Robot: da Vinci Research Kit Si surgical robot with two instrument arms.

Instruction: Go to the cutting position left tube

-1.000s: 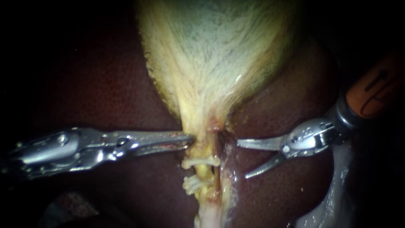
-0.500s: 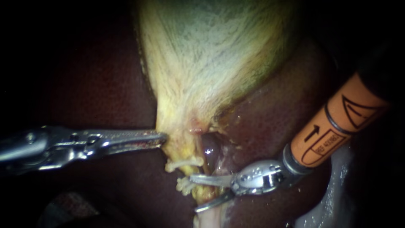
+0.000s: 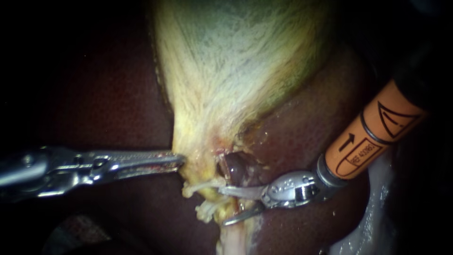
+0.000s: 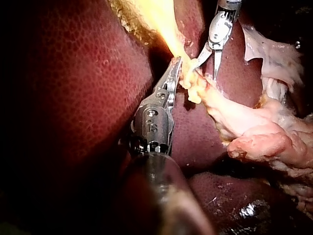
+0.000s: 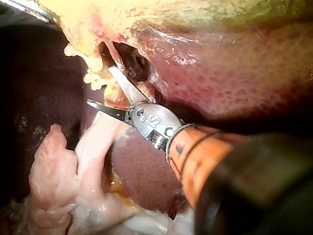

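Endoscope view: left instrument [image 3: 178, 160] reaches in from the left edge, its jaws clamped on the gallbladder [image 3: 226, 85] neck near centre. Just below centre, the clipped left tube [image 3: 216, 198] lies at the parted jaws of the right instrument [image 3: 222, 205], which enters from the right.

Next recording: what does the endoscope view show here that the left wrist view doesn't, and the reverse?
Only the endoscope view: the gallbladder as a broad pale body, and the orange sleeve on the shaft of the right instrument. Only the left wrist view: pale tissue beyond the white clips running into a lumpy pink mass. Both: the left instrument, its tool shut on the gallbladder's narrow end; the right instrument's tool, jaws open by the clips; the dark liver.
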